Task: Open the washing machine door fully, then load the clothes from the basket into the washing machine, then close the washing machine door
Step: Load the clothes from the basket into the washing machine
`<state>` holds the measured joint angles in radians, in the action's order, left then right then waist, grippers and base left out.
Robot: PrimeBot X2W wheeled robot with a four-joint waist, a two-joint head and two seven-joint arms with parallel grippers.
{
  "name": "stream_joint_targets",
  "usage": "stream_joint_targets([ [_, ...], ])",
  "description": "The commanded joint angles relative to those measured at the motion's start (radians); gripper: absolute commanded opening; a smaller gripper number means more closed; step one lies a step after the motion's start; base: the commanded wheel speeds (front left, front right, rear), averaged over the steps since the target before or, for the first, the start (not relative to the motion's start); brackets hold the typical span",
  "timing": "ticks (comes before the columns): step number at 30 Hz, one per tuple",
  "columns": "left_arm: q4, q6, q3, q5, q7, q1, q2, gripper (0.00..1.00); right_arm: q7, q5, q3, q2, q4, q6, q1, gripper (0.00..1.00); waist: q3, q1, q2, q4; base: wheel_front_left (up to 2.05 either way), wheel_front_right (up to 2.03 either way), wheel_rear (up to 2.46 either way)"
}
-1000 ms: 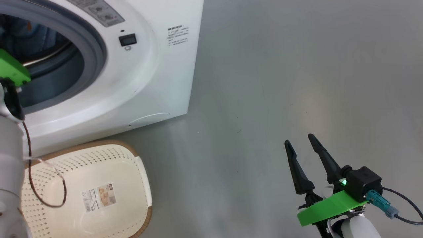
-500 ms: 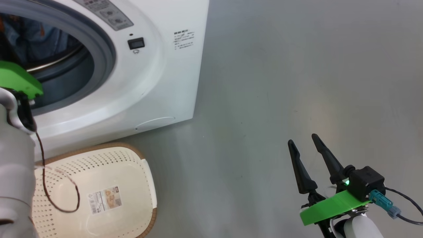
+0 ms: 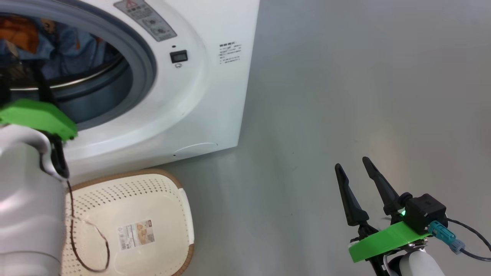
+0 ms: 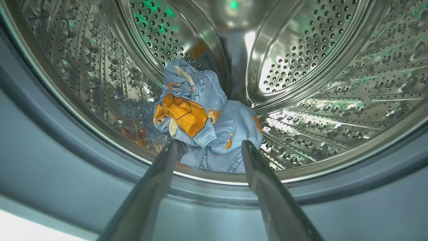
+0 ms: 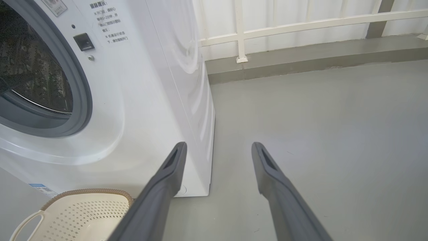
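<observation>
The left gripper [image 4: 210, 144] reaches into the mouth of the machine [image 3: 199, 96]. Its two fingers are spread wide with nothing between them, and their tips hang just over the lip of the steel drum [image 4: 334, 100]. The clothes [image 4: 207, 124] lie bunched on the drum's bottom beyond the fingertips, light blue cloth with an orange bear patch on top. They seem to be clear of both fingers, though from this angle the tips overlap the cloth and contact cannot be ruled out. In the head view the same blue and orange cloth shows through the round opening, inside the grey gasket [image 3: 147, 73], and the left arm's green mount [image 3: 38, 117] sits at the opening's lower edge.

The basket [image 3: 153, 214] stands on the floor [image 3: 345, 96] just in front of the machine, below the opening. Its sticker [image 3: 136, 234] shows on the bottom, and a thin brown cable [image 3: 88, 245] from the left arm loops over it.

The right gripper [image 3: 351, 163] hovers well apart from all this, out over bare floor to the machine's right. Its fingers are also parted and hold nothing. Its wrist view looks past the machine's front corner to a white railing [image 5: 301, 23] along the wall.
</observation>
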<state>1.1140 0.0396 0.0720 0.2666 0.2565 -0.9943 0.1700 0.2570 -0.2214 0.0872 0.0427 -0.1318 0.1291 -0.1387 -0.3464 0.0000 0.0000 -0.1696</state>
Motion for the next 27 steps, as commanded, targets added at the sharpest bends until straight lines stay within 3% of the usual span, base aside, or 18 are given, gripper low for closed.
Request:
stream_joint_targets([
  [1,-0.038,-0.010,0.016,-0.009,0.005,0.035,0.028,1.00,0.005,0.006,0.023,0.008,0.017,0.002,0.015,1.00,0.020,0.0000,0.0000,0.016,0.00,0.00,0.00],
  [27,-0.329,-0.063,0.011,-0.045,0.005,0.429,-0.108,1.00,0.005,-0.005,-0.031,0.008,0.010,0.002,0.059,1.00,0.183,0.0000,0.0000,0.111,0.00,0.00,0.00],
])
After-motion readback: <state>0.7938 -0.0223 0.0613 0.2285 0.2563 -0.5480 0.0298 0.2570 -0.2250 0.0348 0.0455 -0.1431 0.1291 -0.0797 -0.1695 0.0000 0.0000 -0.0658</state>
